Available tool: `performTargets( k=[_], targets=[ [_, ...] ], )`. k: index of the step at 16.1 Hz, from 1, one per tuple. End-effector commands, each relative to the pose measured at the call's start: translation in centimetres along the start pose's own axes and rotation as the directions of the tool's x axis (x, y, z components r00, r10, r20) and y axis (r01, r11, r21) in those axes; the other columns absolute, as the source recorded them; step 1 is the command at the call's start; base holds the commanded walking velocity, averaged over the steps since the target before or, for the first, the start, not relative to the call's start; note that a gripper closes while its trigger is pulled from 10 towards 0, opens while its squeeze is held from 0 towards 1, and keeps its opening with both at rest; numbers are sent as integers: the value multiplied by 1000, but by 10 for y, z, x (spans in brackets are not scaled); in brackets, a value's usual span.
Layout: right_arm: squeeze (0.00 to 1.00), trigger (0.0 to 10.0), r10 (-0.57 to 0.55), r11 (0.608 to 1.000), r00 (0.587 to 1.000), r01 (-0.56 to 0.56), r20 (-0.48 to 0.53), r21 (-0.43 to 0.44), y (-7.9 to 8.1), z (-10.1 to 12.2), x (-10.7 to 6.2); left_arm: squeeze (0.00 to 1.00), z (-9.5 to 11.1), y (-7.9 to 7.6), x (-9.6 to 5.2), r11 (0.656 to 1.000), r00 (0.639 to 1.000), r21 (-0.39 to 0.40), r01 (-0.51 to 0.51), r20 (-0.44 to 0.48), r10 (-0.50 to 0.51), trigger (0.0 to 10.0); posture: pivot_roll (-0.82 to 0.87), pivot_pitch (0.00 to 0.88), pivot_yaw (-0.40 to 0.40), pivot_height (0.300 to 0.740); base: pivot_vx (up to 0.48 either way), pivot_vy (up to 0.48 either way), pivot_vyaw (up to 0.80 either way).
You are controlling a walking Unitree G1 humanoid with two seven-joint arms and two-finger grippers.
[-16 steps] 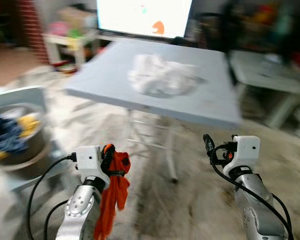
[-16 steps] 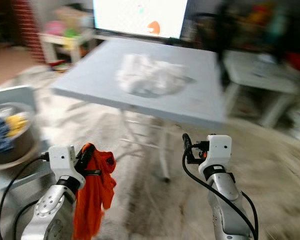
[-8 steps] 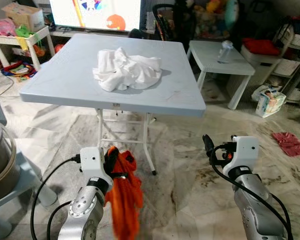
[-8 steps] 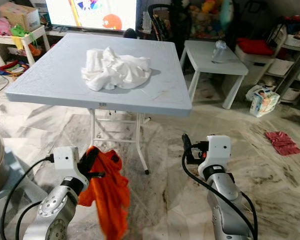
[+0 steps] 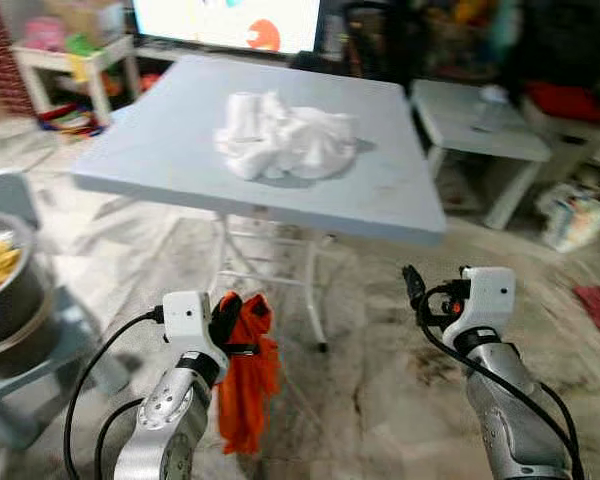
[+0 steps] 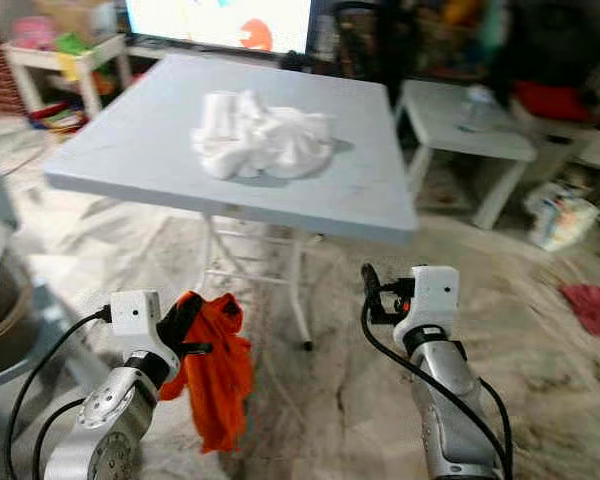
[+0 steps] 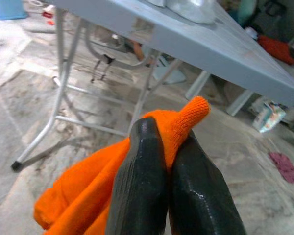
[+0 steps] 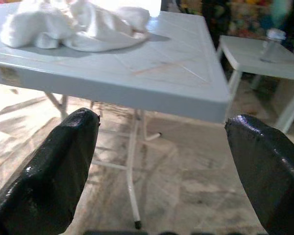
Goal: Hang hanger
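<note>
Orange knit cloth [image 5: 247,378] hangs from the left claw [image 5: 223,318], whose two black fingers [image 7: 139,186] are clenched on a fold of it, low and near on the left, short of the grey-blue folding table [image 5: 180,150]. The garment dangles free above the marbled floor [image 6: 310,400], apart from the table's white legs. A crumpled white cloth [image 5: 285,140] lies on the tabletop near its middle. The right claw [image 6: 372,292] is held up on the right, near the table's front edge, its fingers [image 8: 54,166] spread wide with nothing between them. A metal bowl of clothes [image 5: 5,290] sits at the near left, a small white side table [image 6: 470,130] stands far right, and a lit screen [image 5: 230,15] glows beyond.

No hanger can be made out here, nor any rail to hang one on; the pictures are somewhat blurred. The step in hand looks like carrying: the robot bears the orange garment while facing the table. The next move likely calls for finding the hanger or the hanging place, with the left grip kept firm so the cloth does not slip, and the free right claw ready to help.
</note>
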State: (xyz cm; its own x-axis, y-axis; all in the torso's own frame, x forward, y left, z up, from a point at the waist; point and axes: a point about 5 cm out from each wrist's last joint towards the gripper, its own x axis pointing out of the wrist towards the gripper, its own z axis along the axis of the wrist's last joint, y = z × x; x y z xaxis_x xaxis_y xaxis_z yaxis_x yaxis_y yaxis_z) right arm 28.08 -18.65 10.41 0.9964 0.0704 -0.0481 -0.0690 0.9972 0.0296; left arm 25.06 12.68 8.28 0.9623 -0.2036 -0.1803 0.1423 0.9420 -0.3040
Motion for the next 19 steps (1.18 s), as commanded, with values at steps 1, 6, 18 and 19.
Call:
performTargets(
  k=[1, 6, 18, 19],
  targets=[
    [0, 10000, -12, 1000, 1000, 12, -4, -2, -4, 0, 0, 0, 8, -7, 2, 999, 999, -2, 36, 30, -36, 10000, 54, 4, -83, 740, 0, 266, 0],
    [0, 10000, -15, 1000, 1000, 15, -3, -6, -5, 0, -1, 0, 10, -8, 3, 999, 999, 0, 43, 29, -43, 10000, 52, 0, -79, 740, 0, 359, -731],
    [0, 10000, -11, 1000, 1000, 11, 5, -7, -5, 2, 2, 0, 9, -8, 6, 999, 998, -5, 49, 25, -49, 10000, 51, 0, -84, 740, 0, 397, -800],
    [0, 10000, -8, 1000, 1000, 8, 6, -6, -4, 2, 2, 0, 8, -8, 6, 999, 999, -5, 48, 23, -48, 10000, 51, 0, -82, 740, 0, 424, -800]
  ],
)
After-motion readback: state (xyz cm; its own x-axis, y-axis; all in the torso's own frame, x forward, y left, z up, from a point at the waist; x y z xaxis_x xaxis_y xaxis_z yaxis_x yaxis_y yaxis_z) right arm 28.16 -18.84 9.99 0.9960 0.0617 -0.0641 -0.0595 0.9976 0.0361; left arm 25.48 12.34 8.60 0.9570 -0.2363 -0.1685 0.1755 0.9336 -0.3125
